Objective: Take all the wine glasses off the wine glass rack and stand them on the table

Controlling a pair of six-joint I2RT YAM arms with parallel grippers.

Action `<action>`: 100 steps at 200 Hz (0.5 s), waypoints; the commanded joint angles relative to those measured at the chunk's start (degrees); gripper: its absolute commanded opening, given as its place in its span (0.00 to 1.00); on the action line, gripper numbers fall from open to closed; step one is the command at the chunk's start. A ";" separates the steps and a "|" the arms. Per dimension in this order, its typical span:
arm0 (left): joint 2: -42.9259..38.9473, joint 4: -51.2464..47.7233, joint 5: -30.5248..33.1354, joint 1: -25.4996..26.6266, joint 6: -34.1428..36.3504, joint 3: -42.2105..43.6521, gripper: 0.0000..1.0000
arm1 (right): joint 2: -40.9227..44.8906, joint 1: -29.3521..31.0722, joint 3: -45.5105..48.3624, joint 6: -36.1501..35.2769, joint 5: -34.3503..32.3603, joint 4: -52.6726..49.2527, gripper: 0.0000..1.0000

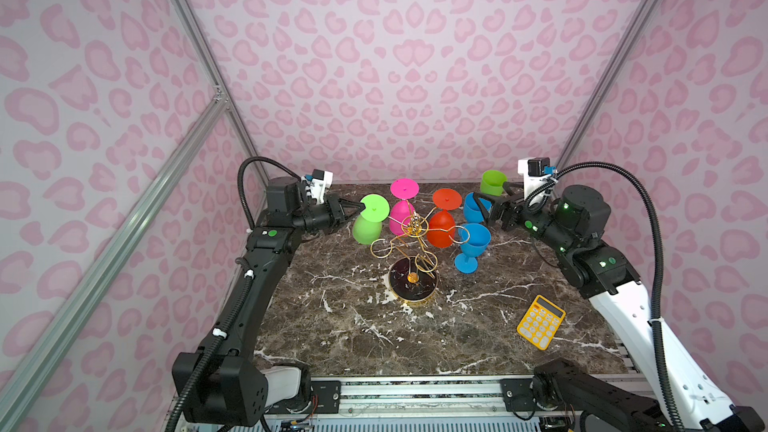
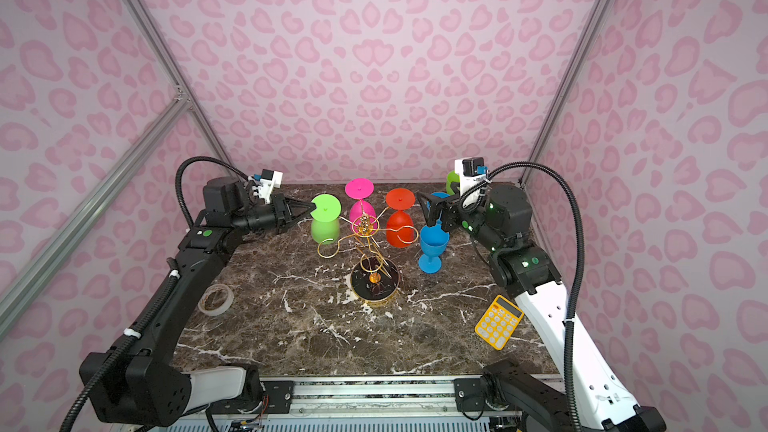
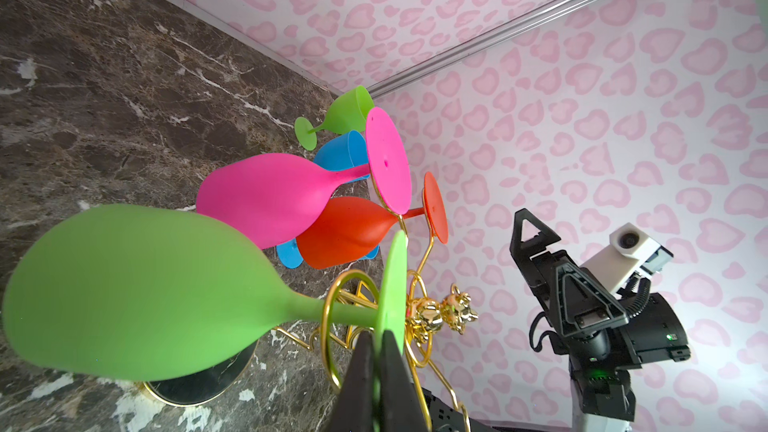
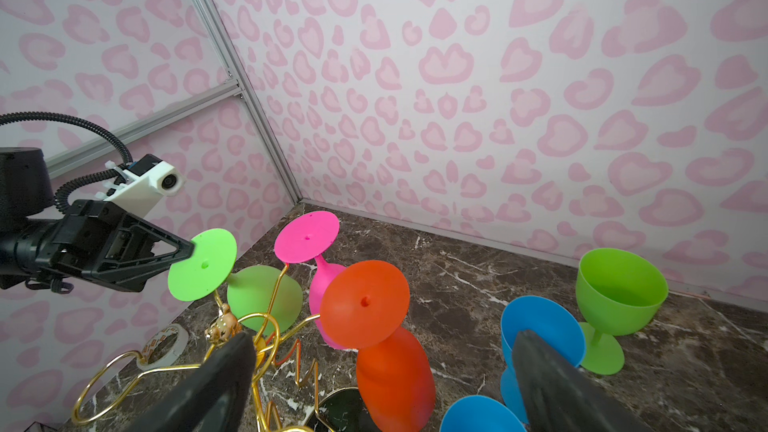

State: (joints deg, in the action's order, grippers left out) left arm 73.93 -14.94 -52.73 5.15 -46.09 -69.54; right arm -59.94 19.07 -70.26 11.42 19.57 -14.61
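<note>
At the near edge, at 6 o'clock from the wine glass rack [image 1: 405, 280], runs the metal rail [image 1: 415, 393] that carries both arms. Reading the clock from the rack's black round base, with 12 at the back wall, the yellow calculator [image 1: 540, 322] lies at 4 and a tape roll [image 2: 215, 299] at 9, both well apart from the base. Three glasses hang bowl-down in the gold loops: the green wine glass [image 1: 368, 226] at 10, a pink glass [image 1: 400, 217] at 12 and a red glass [image 1: 441, 229] at 1. The left gripper [image 1: 358, 209] comes in from 9, its jaws pressed together on the rim of the green wine glass's foot, whose stem sits in its loop in the left wrist view. A blue glass [image 1: 473, 245] stands upright at 2, with a second blue glass [image 4: 540, 330] behind it and a green goblet [image 1: 493, 182] in the far corner at 1. The right gripper [image 4: 384, 340] hovers near the second blue glass, its jaws wide apart and empty.
</note>
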 commanded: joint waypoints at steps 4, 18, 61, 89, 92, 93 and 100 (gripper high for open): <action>0.18 2.22 -2.14 -0.10 -1.26 -0.69 0.05 | -0.09 0.07 0.03 0.43 0.73 0.89 0.98; 0.40 2.54 -2.57 -0.09 -1.81 -0.76 0.04 | -0.06 0.07 0.03 0.39 0.73 0.81 0.98; 0.03 2.66 -3.85 -0.41 -2.74 -1.45 0.04 | 0.26 0.01 0.22 0.44 0.50 0.68 0.98; -0.15 2.57 -4.66 -0.42 -2.84 -1.05 0.04 | 0.26 0.01 0.25 0.44 0.47 0.55 0.98; -0.22 2.55 -4.57 -0.40 -2.78 -0.92 0.03 | 0.26 0.09 0.22 0.43 0.47 0.47 0.98; -0.25 2.55 -4.57 -0.45 -2.74 -0.89 0.04 | 0.26 0.09 0.26 0.44 0.47 0.47 0.98; -0.37 2.54 -4.57 -0.40 -2.78 -0.57 0.04 | 0.26 0.00 0.21 0.44 0.47 0.46 0.98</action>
State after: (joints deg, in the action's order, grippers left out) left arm 74.17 -14.66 -55.72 4.86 -48.93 -70.26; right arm -59.77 19.11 -70.26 11.62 19.62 -14.66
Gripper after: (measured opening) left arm 0.068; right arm 0.979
